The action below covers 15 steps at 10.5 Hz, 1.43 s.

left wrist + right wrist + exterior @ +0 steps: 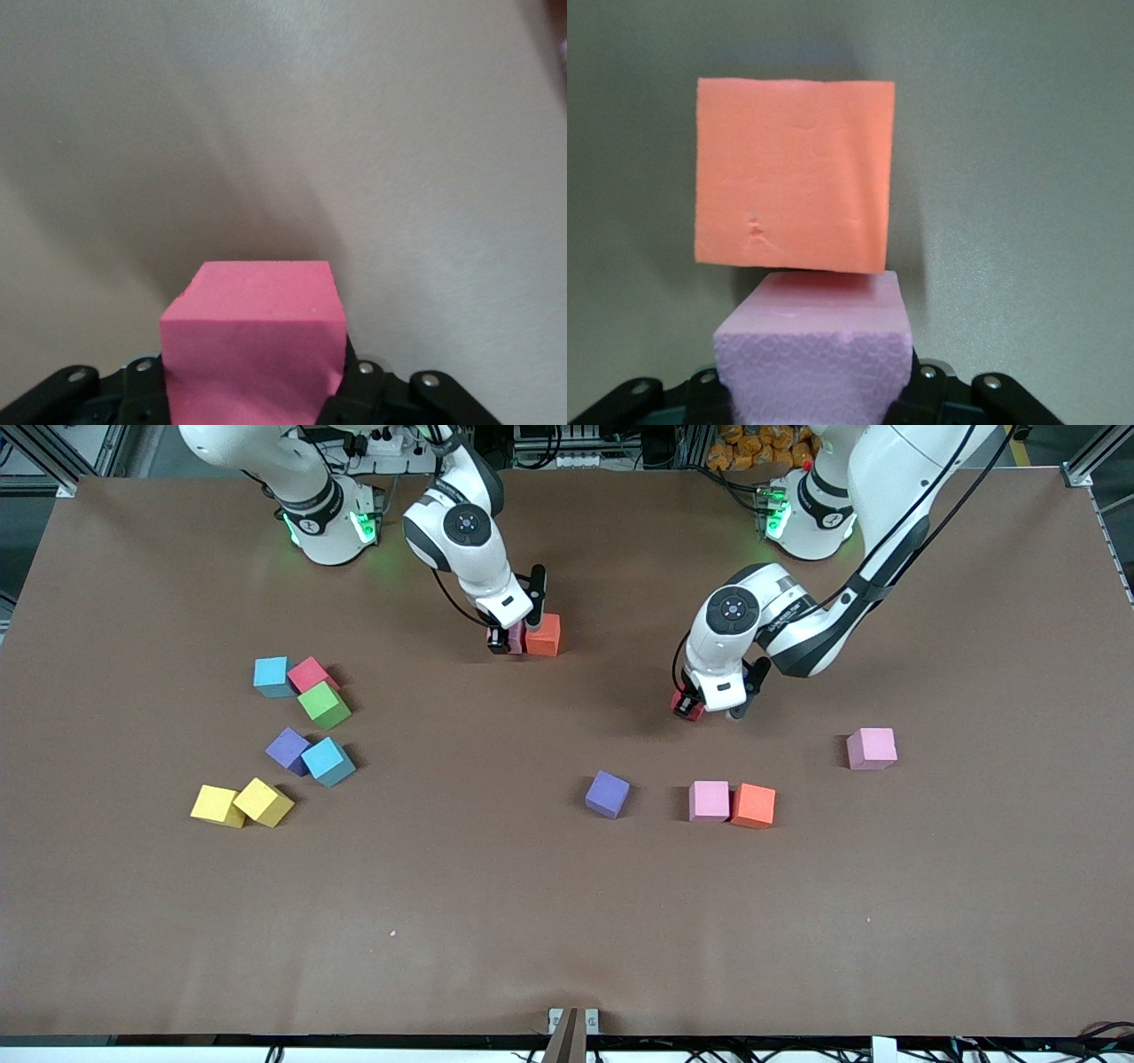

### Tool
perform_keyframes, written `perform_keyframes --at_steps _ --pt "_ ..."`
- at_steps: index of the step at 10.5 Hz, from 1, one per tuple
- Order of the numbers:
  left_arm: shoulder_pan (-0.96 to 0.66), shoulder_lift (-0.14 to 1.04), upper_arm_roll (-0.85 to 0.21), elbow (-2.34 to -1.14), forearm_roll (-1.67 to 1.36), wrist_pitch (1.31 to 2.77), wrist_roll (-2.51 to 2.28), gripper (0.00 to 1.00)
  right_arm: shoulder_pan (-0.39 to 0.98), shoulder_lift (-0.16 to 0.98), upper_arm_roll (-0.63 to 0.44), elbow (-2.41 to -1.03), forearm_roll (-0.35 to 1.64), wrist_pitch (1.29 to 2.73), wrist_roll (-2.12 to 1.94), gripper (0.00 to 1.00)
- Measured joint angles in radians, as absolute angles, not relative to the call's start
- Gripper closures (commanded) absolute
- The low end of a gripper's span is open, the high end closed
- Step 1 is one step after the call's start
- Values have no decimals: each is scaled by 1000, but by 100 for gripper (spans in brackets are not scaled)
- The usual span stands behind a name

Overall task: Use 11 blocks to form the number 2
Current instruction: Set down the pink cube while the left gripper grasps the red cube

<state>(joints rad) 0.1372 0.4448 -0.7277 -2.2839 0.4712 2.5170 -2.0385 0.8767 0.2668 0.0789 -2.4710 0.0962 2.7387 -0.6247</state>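
Brown counter (pixel 567 921): paper-like surface, carrying every cube.
Left gripper (pixel 709 710): low over the counter toward the left arm's end; fingers (pixel 142 376) pinched on a pink cube (pixel 252 341), which fills the left wrist view.
Right gripper (pixel 514 636): down at the counter near the robots' bases; fingers closed around a light pink cube (pixel 815 354), pressed up beside an orange cube (pixel 543 635).
Loose cluster, right arm's end: light blue cube (pixel 271 677), pink-red cube (pixel 311 674) and green cube (pixel 323 705) bunched together; nearer the front camera a purple cube (pixel 288 749) touching a second blue cube (pixel 328 762); nearer still, two yellow cubes (pixel 241 803) side by side.
Middle strip: lone purple cube (pixel 608 794); toward the left arm's end of it a light pink cube (pixel 710 801) touching an orange cube (pixel 753 806).
Outlier: light pink cube (pixel 872 747), alone, toward the left arm's end.
Number 2: not formed; the pink and orange pair at the right gripper sits together.
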Motion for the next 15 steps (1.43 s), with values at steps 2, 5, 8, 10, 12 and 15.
perform_keyframes --at_steps 2,5,8,10,12,15 --pt "136 437 -729 -2257 473 2517 -2143 94 877 275 81 -2471 96 2747 -625 80" --pt "135 420 -730 -2250 473 2516 -2289 94 877 277 88 -2470 96 2755 -625 80" --pt "130 415 -759 -2250 473 2487 -2422 94 877 282 96 -2463 96 2760 -625 80" --pt "122 411 -782 -2251 474 2478 -2496 94 877 285 96 -2461 96 2760 -625 60" --pt "83 411 -796 -2254 474 2475 -2562 94 877 286 96 -2461 98 2760 -618 0" --pt "36 411 -799 -2255 474 2473 -2614 94 877 298 99 -2457 98 2767 -606 0"
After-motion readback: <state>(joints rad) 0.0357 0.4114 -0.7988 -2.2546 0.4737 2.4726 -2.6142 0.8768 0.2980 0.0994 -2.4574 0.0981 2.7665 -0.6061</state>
